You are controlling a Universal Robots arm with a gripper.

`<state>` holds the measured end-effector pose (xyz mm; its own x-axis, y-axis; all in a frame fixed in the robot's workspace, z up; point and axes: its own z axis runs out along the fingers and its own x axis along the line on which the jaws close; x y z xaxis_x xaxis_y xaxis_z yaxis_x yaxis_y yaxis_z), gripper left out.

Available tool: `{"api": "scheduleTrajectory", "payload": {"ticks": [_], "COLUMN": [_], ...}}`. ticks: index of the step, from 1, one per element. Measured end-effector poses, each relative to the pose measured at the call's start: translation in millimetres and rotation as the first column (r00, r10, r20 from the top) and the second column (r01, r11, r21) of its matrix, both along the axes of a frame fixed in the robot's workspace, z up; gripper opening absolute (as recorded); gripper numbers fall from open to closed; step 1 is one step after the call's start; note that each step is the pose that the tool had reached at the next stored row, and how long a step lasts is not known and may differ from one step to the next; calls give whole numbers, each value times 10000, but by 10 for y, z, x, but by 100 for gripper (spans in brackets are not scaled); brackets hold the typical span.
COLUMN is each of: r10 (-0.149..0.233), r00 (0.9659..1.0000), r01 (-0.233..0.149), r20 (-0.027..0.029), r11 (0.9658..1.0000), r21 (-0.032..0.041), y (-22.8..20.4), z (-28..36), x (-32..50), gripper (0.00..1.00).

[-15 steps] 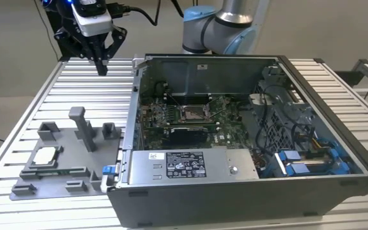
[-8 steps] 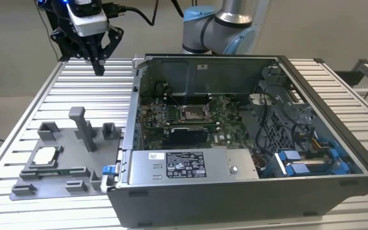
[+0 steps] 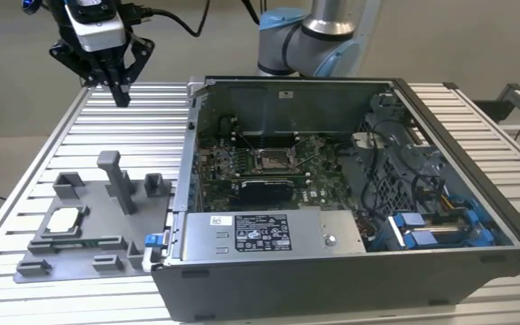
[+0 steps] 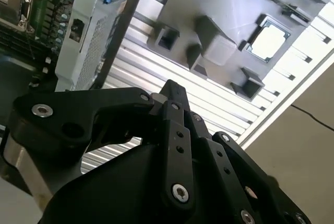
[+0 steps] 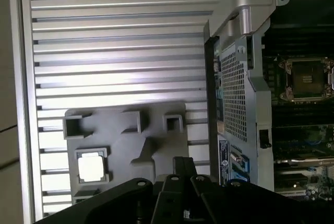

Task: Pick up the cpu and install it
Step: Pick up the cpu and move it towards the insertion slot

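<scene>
Silvery cpu (image 3: 64, 220) cradled flat in grey fixture (image 3: 97, 227), likely for a repeatable pickup; gripper (image 3: 121, 98) poised high, well apart, jaws closed on nothing.

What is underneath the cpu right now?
The cpu lies in a shallow nest on the grey fixture plate, which rests on the slatted table. The nest floor directly beneath the cpu is covered by it.

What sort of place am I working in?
Probably a robotics lab bench for PC assembly: a ribbed aluminium table, an open dark grey computer case, and a grey plastic fixture plate holding the silvery square cpu.
</scene>
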<state>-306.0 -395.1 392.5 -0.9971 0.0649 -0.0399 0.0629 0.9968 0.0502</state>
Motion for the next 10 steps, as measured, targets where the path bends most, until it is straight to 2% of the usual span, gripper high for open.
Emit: {"api": "scheduleTrajectory", "payload": {"ticks": [10], "r10": [1], "r00": [10000], "r01": [-1], "r20": [0], "r11": [10000], "r21": [0], "y": [0], "z": [-3], "x": [-407], "gripper": [0]}}
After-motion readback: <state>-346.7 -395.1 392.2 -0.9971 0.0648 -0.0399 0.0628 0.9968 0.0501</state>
